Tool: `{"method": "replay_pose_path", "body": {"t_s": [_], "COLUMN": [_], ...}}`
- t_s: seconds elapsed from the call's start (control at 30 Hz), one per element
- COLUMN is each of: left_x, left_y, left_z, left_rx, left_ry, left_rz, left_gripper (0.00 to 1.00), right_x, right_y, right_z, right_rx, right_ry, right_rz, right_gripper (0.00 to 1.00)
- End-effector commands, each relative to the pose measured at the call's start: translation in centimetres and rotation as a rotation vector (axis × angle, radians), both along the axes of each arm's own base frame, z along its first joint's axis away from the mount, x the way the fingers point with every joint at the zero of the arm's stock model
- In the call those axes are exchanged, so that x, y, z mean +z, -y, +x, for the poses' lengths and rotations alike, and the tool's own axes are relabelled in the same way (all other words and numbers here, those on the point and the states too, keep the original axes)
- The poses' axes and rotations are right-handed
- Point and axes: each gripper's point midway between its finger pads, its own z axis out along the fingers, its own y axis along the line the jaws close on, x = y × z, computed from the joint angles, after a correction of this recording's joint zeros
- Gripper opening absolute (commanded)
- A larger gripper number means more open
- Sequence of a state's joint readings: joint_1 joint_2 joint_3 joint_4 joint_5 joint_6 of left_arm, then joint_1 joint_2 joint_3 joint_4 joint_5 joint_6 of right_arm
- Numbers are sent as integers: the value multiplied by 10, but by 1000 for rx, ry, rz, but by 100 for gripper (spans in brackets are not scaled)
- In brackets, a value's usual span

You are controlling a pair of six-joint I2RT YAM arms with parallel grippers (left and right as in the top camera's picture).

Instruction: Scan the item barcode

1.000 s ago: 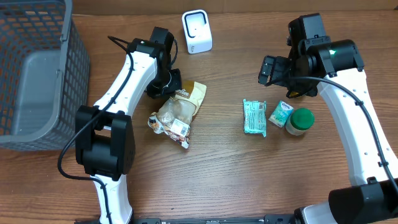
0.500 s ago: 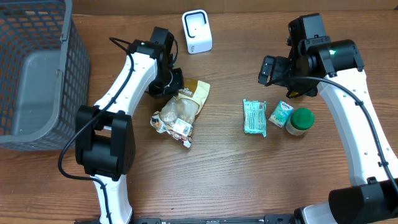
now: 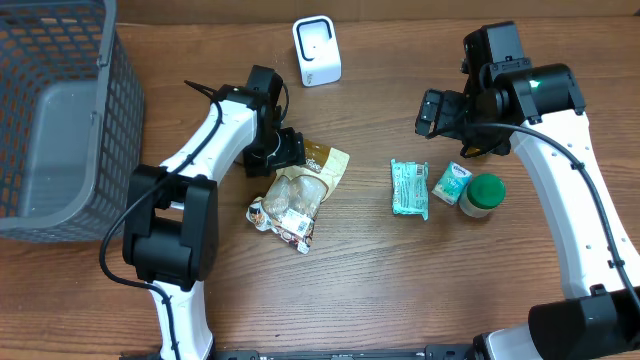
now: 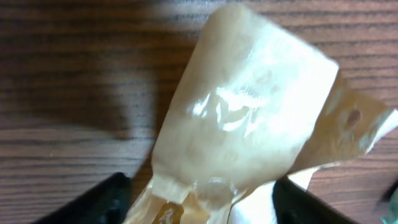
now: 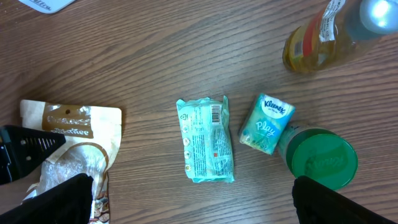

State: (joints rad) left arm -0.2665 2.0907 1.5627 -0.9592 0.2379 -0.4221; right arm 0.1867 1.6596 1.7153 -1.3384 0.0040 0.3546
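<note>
One beige snack bag (image 3: 296, 188) lies flat on the wooden table (image 3: 400, 285) below the white scanner (image 3: 316, 50), its top end between the left gripper's (image 3: 288, 151) spread jaws (right gripper (image 3: 431, 112) likewise gapes wide, empty).

Far left, a grey mesh basket (image 3: 120, 110) stands on the wooden surface (image 3: 400, 290). Over on the right a teal packet (image 3: 409, 188) lies flat just beside a small Kleenex pack (image 3: 451, 183). That pack sits right against a green-lidded jar (image 3: 484, 194), and the right wrist view catches a bottle of yellowish liquid (image 5: 311, 43) apart from them.
</note>
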Motion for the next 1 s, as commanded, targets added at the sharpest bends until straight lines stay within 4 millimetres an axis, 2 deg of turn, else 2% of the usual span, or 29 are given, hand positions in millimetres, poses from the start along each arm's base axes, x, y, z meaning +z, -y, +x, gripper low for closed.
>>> {"method": "replay_pose_path", "body": {"t_s": [0.0,0.07,0.23,0.37,0.57,0.73,0.97], "left_x": [32,36,32,27,16,-2,-16], "left_y": [0,2,6,12,21,10,10], "left_z": [14,11,-7,-9,-14,-14,-21], "left_rx": [-52,-104,-223,-260,-282,-245,-242], "left_ry": [65,60,30,44,22,-15,-65], "left_rz": [-69,-93,-67,-3,29,102,108], "left_gripper": [83,83,81,83,86,86,85], "right_x": [7,7,7,7,7,7,7], "right_y": [-1,-1,-1,-1,-1,-1,-1], "right_z": [0,0,0,0,0,0,0], "right_rx": [7,7,7,7,7,7,7], "right_ry": [22,22,22,22,22,22,22], "right_rz": [5,5,5,5,5,5,5], "right_gripper": [100,100,100,100,100,100,100]}}
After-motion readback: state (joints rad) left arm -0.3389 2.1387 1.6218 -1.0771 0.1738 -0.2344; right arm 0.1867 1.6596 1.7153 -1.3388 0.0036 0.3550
